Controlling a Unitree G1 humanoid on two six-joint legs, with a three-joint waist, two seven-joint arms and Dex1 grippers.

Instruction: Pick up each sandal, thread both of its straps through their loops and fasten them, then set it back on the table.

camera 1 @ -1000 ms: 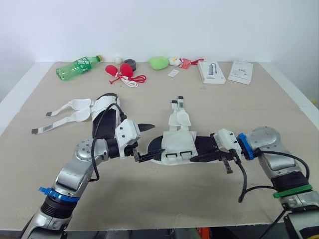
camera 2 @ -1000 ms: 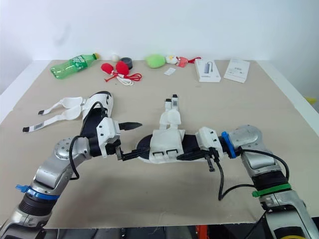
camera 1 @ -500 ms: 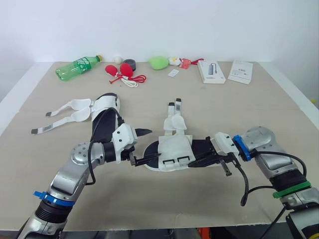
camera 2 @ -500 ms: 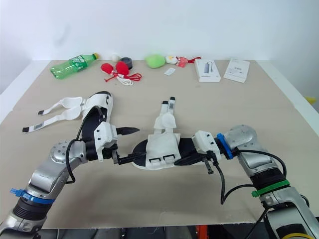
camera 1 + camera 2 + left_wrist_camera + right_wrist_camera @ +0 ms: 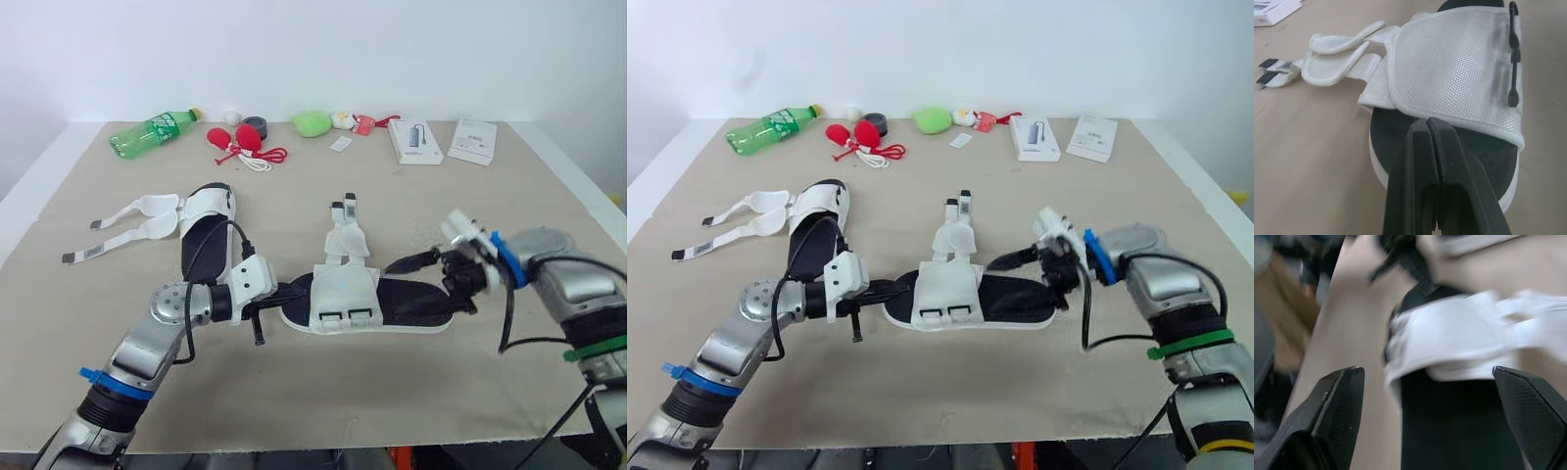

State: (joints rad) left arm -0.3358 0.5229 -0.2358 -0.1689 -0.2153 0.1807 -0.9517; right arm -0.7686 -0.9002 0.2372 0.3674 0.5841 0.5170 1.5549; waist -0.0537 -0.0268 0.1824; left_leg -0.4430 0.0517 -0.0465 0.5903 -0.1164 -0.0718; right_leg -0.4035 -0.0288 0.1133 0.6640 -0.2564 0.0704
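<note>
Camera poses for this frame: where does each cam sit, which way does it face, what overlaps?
Left eye view: head, facing forward and down over the table; both arms show, left end effector and right end effector at opposite ends of the near sandal.
Right eye view: stereo twin, same scene.
Left wrist view: left wrist, looking along its shut fingers at the sandal's white upper.
Right wrist view: right wrist, looking between its open fingers at the same sandal.
Shared: all four see that sandal.
</note>
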